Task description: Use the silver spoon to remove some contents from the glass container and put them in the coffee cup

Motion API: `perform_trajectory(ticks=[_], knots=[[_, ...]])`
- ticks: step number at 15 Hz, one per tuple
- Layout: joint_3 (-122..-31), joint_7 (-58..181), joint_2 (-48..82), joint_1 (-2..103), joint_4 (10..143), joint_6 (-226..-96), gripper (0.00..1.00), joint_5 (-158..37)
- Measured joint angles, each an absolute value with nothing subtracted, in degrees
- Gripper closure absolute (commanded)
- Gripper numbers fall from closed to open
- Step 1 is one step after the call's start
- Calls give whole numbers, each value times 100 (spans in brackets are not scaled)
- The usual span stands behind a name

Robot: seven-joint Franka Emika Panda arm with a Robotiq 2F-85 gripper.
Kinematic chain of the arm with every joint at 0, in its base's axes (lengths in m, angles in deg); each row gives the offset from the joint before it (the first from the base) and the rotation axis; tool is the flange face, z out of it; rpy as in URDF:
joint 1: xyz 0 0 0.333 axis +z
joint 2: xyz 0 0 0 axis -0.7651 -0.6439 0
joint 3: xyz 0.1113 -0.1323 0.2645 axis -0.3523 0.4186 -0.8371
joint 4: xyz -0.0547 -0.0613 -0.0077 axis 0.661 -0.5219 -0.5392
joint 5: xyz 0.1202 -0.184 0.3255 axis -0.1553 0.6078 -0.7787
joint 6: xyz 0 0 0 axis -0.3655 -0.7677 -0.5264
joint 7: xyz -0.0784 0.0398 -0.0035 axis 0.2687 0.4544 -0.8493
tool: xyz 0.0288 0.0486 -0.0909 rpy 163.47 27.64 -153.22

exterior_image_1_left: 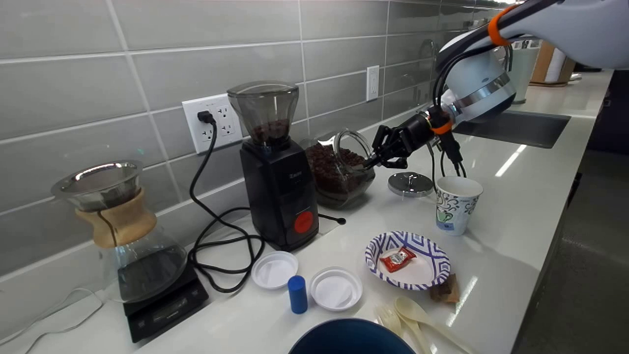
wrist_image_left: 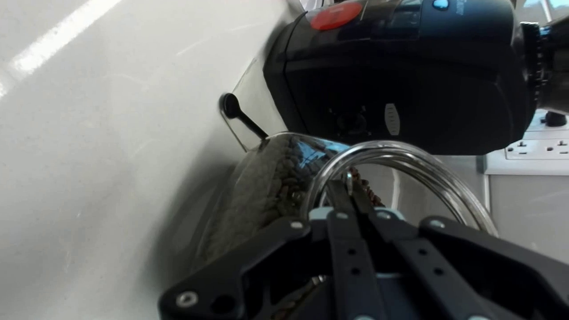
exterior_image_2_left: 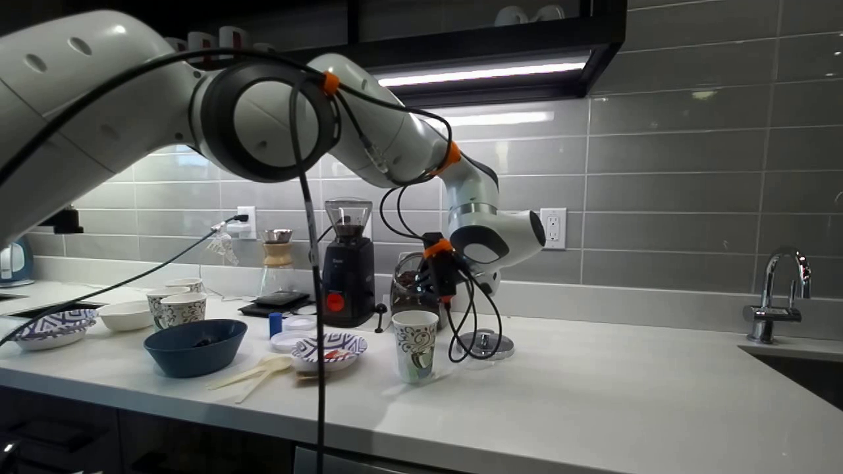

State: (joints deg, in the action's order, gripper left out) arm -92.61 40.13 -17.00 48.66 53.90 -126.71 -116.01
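A white arm (exterior_image_2_left: 260,125) wears black cables (exterior_image_1_left: 464,44), orange bands (exterior_image_1_left: 495,30) and a black 2-fingered gripper (wrist_image_left: 349,195).

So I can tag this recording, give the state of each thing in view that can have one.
Silver spoon, gripped, mostly hidden
Gripper, shut on that spoon
Glass jar, uncovered, partly filled with coffee beans
Metal lid, off the jar, on the counter
Paper cup near the lid, upright, uncovered
Coffee grinder, hopper covered, beans inside
Black plug, in the outlet
Pour-over carafe, metal filter in top
Red candy, wrapped
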Motion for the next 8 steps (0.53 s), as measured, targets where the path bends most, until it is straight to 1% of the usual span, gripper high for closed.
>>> perform_trajectory(ticks=[5, 8], knots=[[-9280, 3848, -1719, 4784, 5383, -12645, 99, -11914], [-9280, 3749, -1718, 4687, 5378, -12413, 99, -12036]])
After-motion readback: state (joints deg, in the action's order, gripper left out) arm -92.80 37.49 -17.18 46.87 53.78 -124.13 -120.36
